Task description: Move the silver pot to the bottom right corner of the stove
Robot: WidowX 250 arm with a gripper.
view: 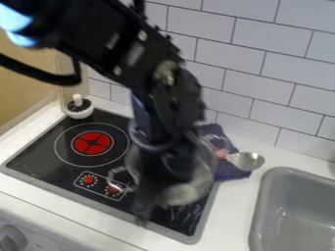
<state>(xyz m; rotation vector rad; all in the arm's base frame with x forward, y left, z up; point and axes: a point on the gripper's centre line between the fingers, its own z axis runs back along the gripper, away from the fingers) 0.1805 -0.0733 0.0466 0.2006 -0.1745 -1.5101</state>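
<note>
The silver pot [190, 192] and gripper [152, 198] are at the stove's [46, 169] right side; I cannot tell whether the jaws are clenched.

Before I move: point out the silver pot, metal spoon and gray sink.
Silver pot [190, 189]: camera view, lower part of its blurred body, beside the gripper.
Metal spoon [246, 161]: camera view, its bowl.
Gray sink [261, 196]: camera view, left rim.

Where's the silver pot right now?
Camera view: over the right half of the stove, right of the red burner; the pot is partly hidden by the black arm.
</note>
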